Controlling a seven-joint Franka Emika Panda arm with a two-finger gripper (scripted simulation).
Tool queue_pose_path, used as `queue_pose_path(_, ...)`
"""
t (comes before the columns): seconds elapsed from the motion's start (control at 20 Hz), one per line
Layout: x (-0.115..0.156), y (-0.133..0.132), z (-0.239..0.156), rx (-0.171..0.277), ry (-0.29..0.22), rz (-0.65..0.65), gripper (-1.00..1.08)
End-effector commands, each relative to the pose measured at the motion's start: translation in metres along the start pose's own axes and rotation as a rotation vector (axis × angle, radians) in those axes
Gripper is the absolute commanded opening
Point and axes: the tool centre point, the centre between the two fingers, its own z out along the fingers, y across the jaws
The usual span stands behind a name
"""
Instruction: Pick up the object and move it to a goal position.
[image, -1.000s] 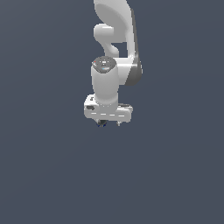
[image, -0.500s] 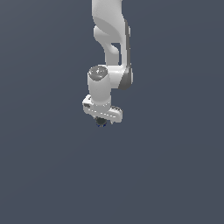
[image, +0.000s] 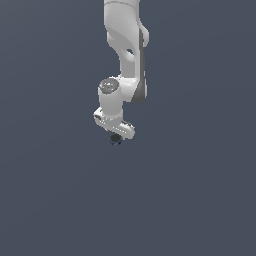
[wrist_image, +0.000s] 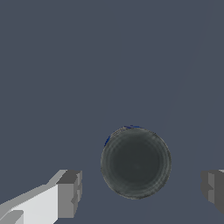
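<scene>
You are looking at a plain dark grey-blue floor that is filling both views, with nothing else lying on it near the can and nothing standing between the can and the gripper. No box, bin or tray is showing in either picture.

In the wrist view the can is sitting between the two fingers, its dark round top facing the camera and a thin blue edge of its side peeking out. The fingers are standing apart, with floor showing on each side between pad and can, so they are not touching it.

In the exterior view the white arm is reaching down from above, and the can is showing as a small dark spot directly under the gripper.
</scene>
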Motion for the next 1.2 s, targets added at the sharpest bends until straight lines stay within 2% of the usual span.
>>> queue_pose_path(0.0,-0.002,0.003,0.002,-0.001,0.0,0.013,1.0)
queue_pose_path(0.3,-0.002,0.002,0.006,-0.001,-0.001,0.009,1.0)
queue_pose_path(0.75,-0.003,0.003,0.043,-0.001,-0.001,0.013,1.0)
queue_pose_path(1.05,-0.003,0.003,0.053,-0.001,-0.001,0.013,1.0)
queue_pose_path(1.1,-0.003,0.003,0.053,-0.001,-0.001,0.013,-1.0)
queue_pose_path(1.15,-0.003,0.003,0.053,-0.001,-0.001,0.013,-1.0)
